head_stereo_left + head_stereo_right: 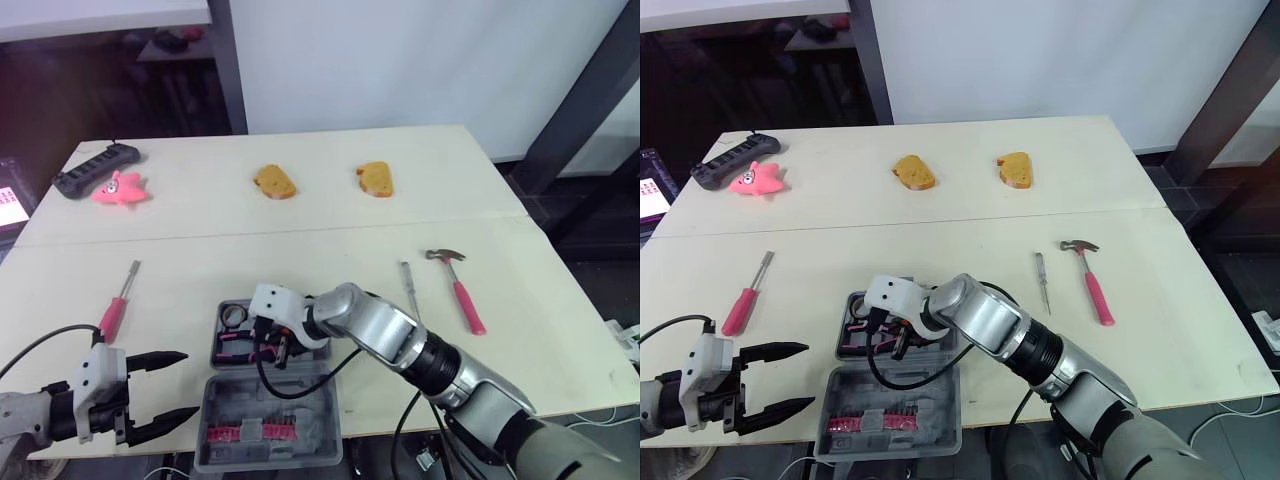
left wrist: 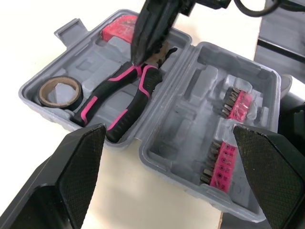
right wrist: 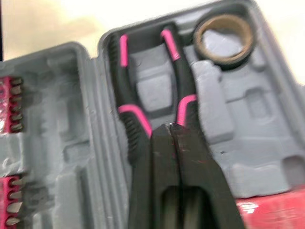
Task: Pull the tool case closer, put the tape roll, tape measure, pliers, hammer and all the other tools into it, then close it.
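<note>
The tool case (image 2: 200,90) is made of dull grey plastic. The pliers (image 2: 119,98) under the right claw (image 3: 174,131) are covered with ribbed rubbery grips. The tape roll (image 2: 59,93) near it is lined with brown card. Rough pads (image 2: 78,167) are seen on the left claw (image 1: 190,383).

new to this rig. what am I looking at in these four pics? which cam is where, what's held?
It is a two-armed humanoid robot; each arm ends in two black fingers. The two wide pictures come from a stereo camera on its head, looking down at a table. The other two come from a camera on each wrist.

An open grey tool case holds a tape roll, pliers and pink bit racks. The right gripper has its fingers closed at the pliers' head. The left gripper hangs open beside the case, holding nothing.

Out on the table: a hammer, a pink-handled screwdriver, a slim screwdriver, two bread slices, a pink toy and a black power strip.
</note>
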Tool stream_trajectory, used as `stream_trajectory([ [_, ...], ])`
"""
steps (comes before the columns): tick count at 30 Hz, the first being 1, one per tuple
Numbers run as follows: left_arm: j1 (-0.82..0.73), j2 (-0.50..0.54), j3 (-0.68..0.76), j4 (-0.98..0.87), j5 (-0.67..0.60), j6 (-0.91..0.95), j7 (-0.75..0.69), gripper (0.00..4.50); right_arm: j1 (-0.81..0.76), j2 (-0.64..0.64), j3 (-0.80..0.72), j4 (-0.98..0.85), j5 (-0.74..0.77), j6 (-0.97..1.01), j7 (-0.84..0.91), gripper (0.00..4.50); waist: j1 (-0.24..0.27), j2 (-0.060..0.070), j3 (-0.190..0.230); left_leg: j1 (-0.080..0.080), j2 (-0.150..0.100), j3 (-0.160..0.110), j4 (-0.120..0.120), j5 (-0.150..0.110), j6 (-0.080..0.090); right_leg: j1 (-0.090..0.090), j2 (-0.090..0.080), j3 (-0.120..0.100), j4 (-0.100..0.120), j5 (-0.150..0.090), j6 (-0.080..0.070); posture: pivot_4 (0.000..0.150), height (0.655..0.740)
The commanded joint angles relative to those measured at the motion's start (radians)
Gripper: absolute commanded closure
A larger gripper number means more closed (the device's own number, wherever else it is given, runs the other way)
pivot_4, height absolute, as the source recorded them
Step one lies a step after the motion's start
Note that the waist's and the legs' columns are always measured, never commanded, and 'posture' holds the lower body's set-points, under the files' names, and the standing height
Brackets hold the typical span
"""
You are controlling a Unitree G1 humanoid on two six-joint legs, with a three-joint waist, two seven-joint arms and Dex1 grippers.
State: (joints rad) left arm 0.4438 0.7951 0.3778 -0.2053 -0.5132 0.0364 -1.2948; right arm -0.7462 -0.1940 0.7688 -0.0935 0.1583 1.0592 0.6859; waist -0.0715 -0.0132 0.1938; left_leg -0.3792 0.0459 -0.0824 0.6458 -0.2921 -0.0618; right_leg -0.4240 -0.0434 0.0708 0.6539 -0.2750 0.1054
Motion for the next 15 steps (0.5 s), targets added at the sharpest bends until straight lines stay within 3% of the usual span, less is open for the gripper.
stream_trajectory([
  [1, 0.006, 0.006, 0.018, -0.003, -0.008, -0.008, -0.007, 0.0, 0.006, 0.013, 0.007, -0.031, -0.002, -0.018, 0.009, 4.47, 0.0, 0.0, 0.0, 0.0, 0.0, 0.0, 0.0, 0.0, 0.0, 0.0, 0.0, 0.0, 0.0, 0.0, 0.0, 0.15, 0.74],
  [15, -0.002, 0.011, 0.021, -0.008, -0.007, 0.002, -0.001, 0.0, 0.063, -0.01, 0.116, 0.098, -0.084, -0.058, 0.019, 4.47, 0.001, 0.0, -0.001, 0.001, 0.0, 0.0, 0.0, 0.0, 0.0, 0.001, 0.0, 0.0, 0.0, 0.0, 0.0, 0.15, 0.74],
])
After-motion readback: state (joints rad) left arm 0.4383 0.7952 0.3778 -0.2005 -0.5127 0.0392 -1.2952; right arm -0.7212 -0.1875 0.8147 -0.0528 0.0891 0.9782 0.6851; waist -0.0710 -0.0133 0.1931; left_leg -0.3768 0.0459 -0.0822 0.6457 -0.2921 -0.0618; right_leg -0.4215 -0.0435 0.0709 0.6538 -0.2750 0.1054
